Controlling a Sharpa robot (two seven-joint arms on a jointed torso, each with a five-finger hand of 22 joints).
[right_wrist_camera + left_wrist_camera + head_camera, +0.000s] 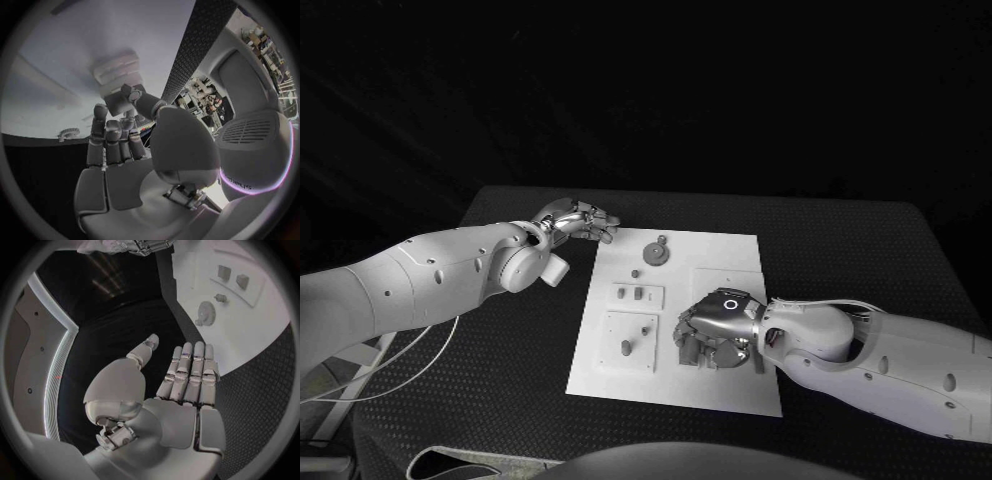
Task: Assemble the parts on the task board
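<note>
- Counter (488, 380): black, dimpled rubbery mat texture.
- Task board (733, 390): one flat white rectangular plate, matte, lying between the two hands; raised panels on it.
- Parts: a round toothed gear (656, 250) just off the left hand's fingertips; two small blocks (638, 294) in a panel beside the right hand; two small pegs (629, 346) in the next panel. All look grey.
- Left hand (577, 222): silver, glossy, at the board's far corner, fingers straight and together, holding nothing.
- Right hand (714, 330): silver, palm down over the board; fingertips touch a dark grey block (119, 75); cannot tell whether it's gripped.
</note>
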